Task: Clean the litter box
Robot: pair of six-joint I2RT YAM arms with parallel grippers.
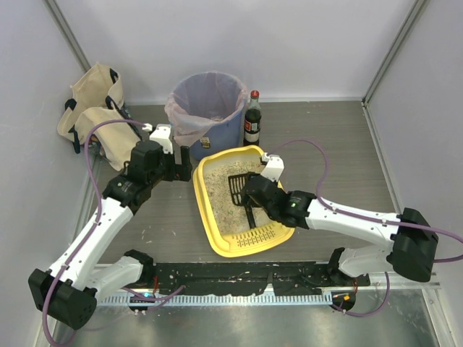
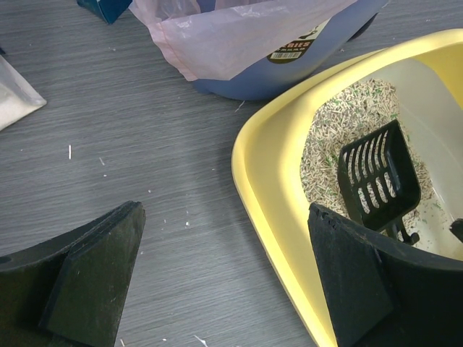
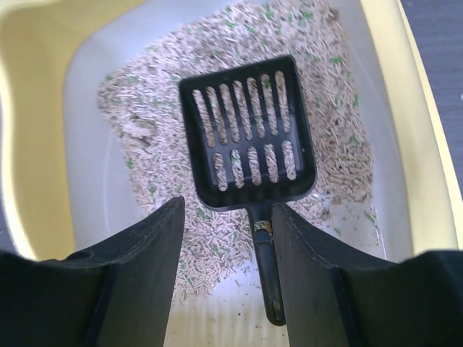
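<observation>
The yellow litter box sits mid-table, holding beige granules with green flecks. A black slotted scoop lies on the granules inside it. My right gripper hangs low over the box, open. The scoop's handle lies between its fingers, close to the right one, and nothing is gripped. The scoop's head lies just beyond the fingertips. My left gripper is wide open at the box's left rim. One of its fingers is over the table and the other over the rim. It holds nothing.
A round blue bin with a pinkish liner stands just behind the box. A dark bottle stands to its right. A beige bag lies at the back left. White walls close in the table on three sides.
</observation>
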